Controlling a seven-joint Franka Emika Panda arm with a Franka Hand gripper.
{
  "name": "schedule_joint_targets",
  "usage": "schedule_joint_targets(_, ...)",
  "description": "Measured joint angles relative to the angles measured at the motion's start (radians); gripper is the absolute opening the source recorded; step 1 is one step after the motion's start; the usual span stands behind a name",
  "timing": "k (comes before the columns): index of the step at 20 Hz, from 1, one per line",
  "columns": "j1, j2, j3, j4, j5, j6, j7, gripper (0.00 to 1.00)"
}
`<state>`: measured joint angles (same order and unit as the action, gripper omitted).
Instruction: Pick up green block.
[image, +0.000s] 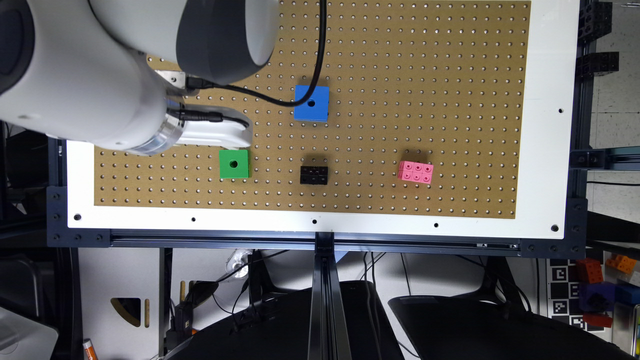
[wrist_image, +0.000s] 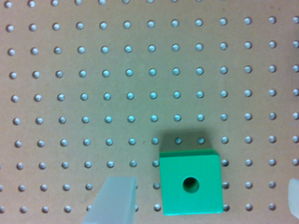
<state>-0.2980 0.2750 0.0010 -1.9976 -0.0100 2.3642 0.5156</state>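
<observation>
Green block (wrist_image: 190, 182) rests flat on the pegboard counter (wrist_image: 140, 70), hole upward, at 9 o'clock from the black brick (image: 314, 175) in the exterior view. At the wrist I see the fingers (wrist_image: 114, 200) spread open, untouching: one just beside the cube, the other well apart. I judge the cube off-centre between them.

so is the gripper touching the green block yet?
Apart. In the wrist view the green block sits on the pegboard between the open gripper fingers, with board visible between block and finger.
</observation>
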Motion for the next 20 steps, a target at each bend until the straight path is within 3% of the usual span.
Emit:
schedule_joint_targets(14,0.000,0.056,0.001,0.011,0.0000,0.008,0.000,1.00)
schedule_joint_targets(20,0.000,0.149,0.002,0.018,0.0000,0.084,0.000,1.00)
